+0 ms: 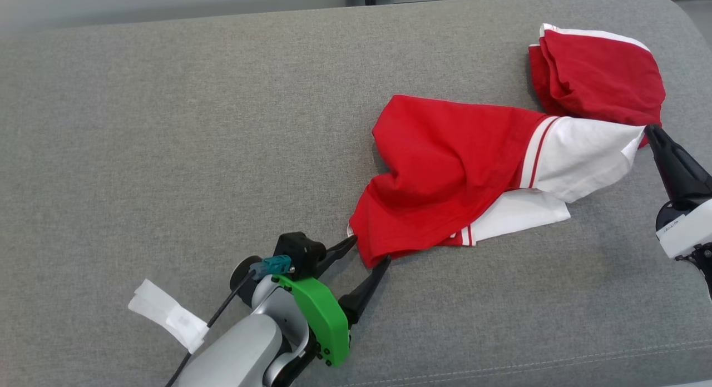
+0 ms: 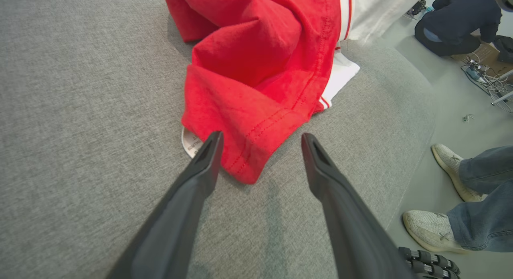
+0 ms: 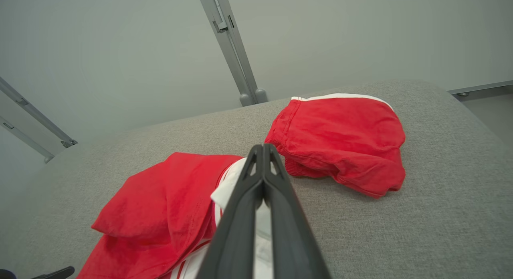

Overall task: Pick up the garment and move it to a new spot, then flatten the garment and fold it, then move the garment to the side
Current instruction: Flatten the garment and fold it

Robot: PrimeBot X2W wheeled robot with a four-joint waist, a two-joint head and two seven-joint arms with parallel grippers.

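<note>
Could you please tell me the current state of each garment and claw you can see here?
red and white garment, crumpled on the cushion, unfolded.
second red garment, folded up near the far corner.
left claw, open, fingers astride the garment's red hem corner.
right claw, shut on the garment's white end.

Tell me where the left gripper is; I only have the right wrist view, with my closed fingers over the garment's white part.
Observer: In the head view, the left gripper sits at the red near corner of the garment, jaws open.
Operator: Is cloth between its fingers?
Observer: Yes. In the left wrist view that red corner lies between the fingers, unpinched, on the grey cushion.
Operator: Anything beyond the cushion edge?
Observer: A person's shoes stand just off that edge.
</note>
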